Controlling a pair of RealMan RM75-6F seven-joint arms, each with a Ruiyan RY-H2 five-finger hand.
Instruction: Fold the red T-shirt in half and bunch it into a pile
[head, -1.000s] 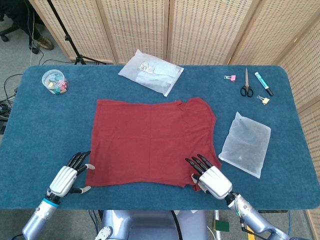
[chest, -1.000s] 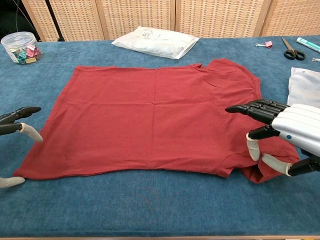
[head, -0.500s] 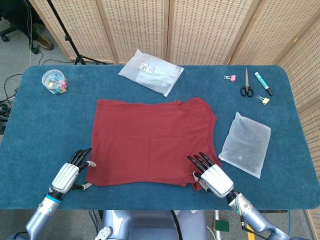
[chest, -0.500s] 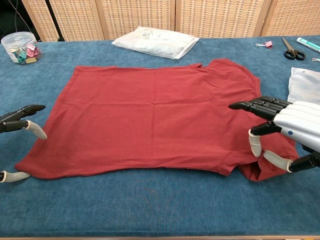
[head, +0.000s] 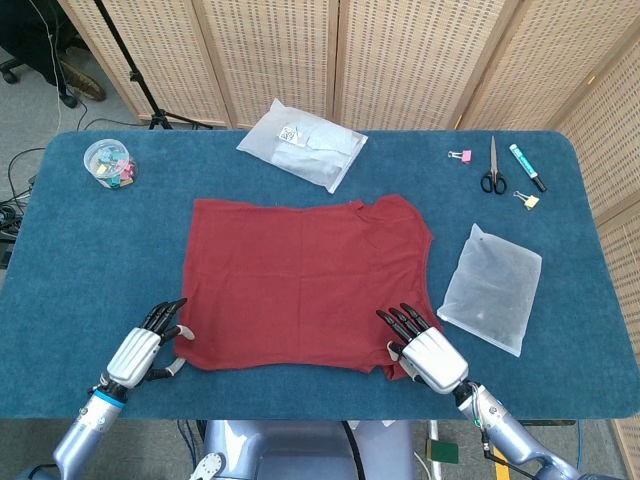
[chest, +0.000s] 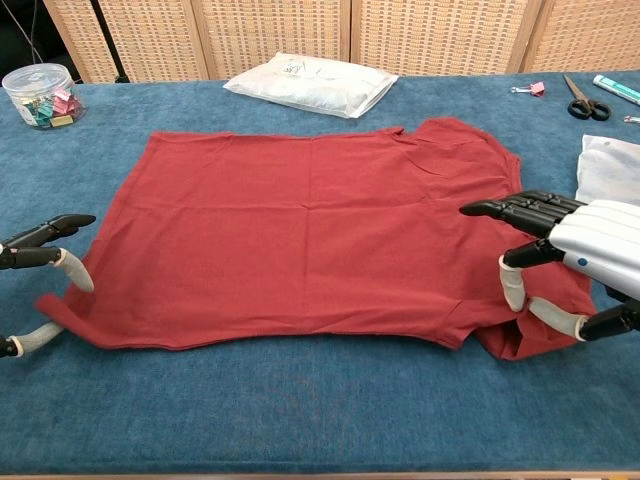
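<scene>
The red T-shirt (head: 305, 282) is seen spread flat on the blue bench (head: 80, 250), neck end toward the robot's right (its near-left corner is drawn slightly inward). Behind it a white packet (head: 302, 145) is laid; a clear bag (head: 491, 289) is placed to its right, a tub of clips (head: 108, 163) at far left, scissors (head: 492, 173) at far right. The left hand (head: 140, 350) is held at the near-left corner, fingers apart, a fingertip touching the hem. The right hand (head: 428, 355) is poised over the near-right sleeve, fingers spread, nothing gripped.
</scene>
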